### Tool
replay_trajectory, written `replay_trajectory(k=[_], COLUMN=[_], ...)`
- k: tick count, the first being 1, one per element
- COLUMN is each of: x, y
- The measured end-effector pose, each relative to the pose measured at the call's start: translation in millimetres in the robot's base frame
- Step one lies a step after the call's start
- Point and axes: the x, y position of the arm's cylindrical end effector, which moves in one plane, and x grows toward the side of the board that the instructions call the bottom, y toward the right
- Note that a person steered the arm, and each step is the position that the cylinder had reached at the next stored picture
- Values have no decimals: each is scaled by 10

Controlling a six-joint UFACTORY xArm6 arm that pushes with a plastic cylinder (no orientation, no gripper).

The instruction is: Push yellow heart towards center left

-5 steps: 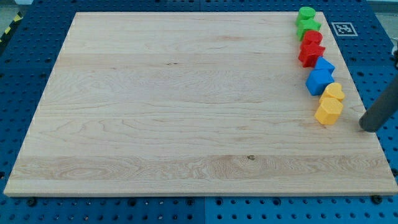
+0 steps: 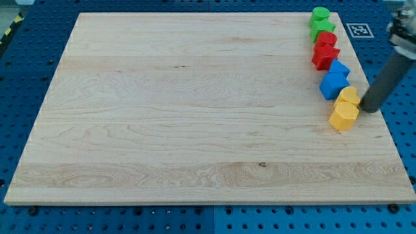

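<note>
My tip [image 2: 369, 108] sits just right of the yellow heart [image 2: 349, 96] near the wooden desk [image 2: 195, 117] right edge, with smooth bare wood stretching left; no hand on the rod.

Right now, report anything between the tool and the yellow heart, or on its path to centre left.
Nothing stands between my tool's tip and the heart. The yellow pentagon touches its lower left and may get dragged along; beyond that, nothing.

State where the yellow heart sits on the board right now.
The yellow heart sits near the board's right edge, between the blue block above and the other yellow block below; my tip is just right.
</note>
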Motion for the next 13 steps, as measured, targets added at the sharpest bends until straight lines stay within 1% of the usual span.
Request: replay_trajectory(k=[2, 3, 4, 7, 9, 10, 11, 12, 13], x=[0, 7, -137, -135, -135, -135, 19, 118, -46], y=[-325, -181, -350, -1309, -1794, -2126, -2310, -2312, -2368])
